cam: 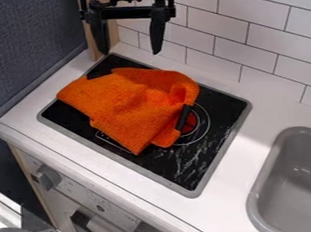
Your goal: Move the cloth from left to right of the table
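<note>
Over the back left of the black cooktop, the gripper point(128, 39) hangs near the top edge of the view, its two fingers spread wide apart with nothing between them. Below it, and apart from it, the orange cloth point(127, 100) lies crumpled across the left and middle of the stove. A fold stands up at the cloth's right side, beside a short black bar-like piece. Part of the cooktop and of a red burner disc is hidden under the cloth.
The black cooktop point(215, 115) has a raised grey rim. White counter point(239, 170) runs between it and the grey sink point(306, 177) at the right. A tiled wall point(246, 36) stands behind, a dark panel point(26, 47) at the left. Knobs line the stove front.
</note>
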